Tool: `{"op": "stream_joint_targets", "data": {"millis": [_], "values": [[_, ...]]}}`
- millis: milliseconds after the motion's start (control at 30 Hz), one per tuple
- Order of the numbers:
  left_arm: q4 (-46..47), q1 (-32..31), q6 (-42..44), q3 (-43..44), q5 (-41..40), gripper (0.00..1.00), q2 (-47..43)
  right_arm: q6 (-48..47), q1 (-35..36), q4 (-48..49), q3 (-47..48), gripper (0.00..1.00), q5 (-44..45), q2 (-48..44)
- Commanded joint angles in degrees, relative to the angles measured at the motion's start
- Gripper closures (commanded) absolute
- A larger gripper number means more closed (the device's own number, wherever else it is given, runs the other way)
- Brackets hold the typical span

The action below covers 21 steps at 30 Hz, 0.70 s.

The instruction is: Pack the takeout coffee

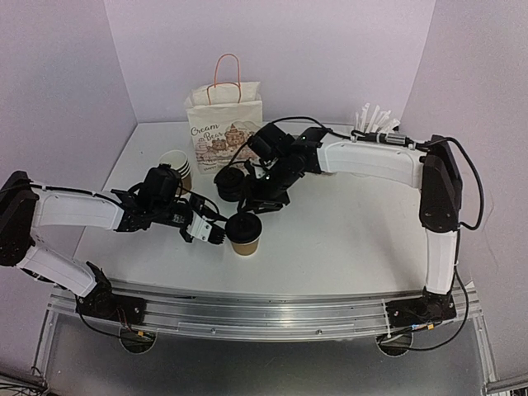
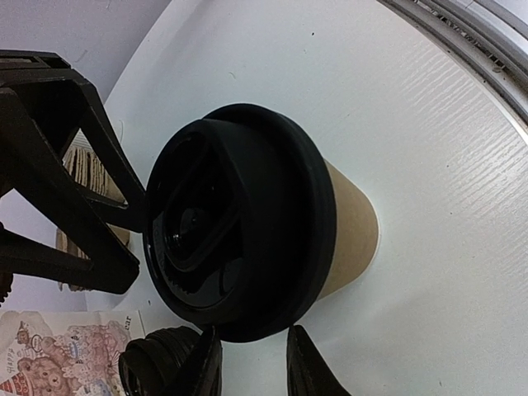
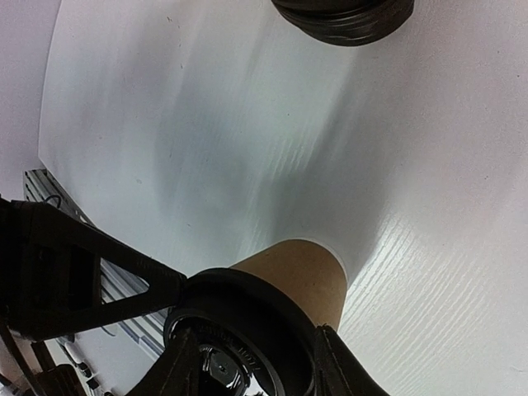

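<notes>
Centrally, takeout coffee (image 1: 245,235): tapered brown kraft-paper cup with a smooth round black plastic lid (image 1: 244,223), upright on the matte white bench (image 1: 346,239), toward its front edge, with open surface to the right. Right tool (image 3: 252,351) just behind the lid; left tool (image 1: 223,234) at the lid's rim, fingers slightly apart, grip impossible to tell. Behind: stack of black lids (image 1: 229,183), nested cups (image 1: 176,163), paper bag (image 1: 224,132) lettered "Cream".
</notes>
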Motion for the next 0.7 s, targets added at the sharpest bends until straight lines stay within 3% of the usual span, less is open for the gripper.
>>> {"op": "stream_joint_targets", "data": {"millis": [0,300,433,567,667], "values": [[1.4,0.0,0.1,-0.5,-0.2,0.69,-1.9,-1.8,0.4,-0.2,0.3,0.54,1.5,-1.4],[-0.9,0.0,-0.3,-0.5,0.1,0.65,-4.6,-6.5,0.7,-0.6,1.5,0.40,3.6,-4.5],[-2.1,0.0,-3.0,-0.3,0.0,0.61,-6.1,-9.0,1.3,-1.3,1.4,0.24,5.5,-5.9],[-3.6,0.0,-5.0,-1.1,0.6,0.56,-7.8,-8.5,2.0,-2.2,0.7,0.24,6.1,-5.8],[-3.6,0.0,-6.9,-1.1,1.2,0.56,-8.7,-7.3,2.6,-2.6,0.5,0.33,5.8,-5.5]]}}
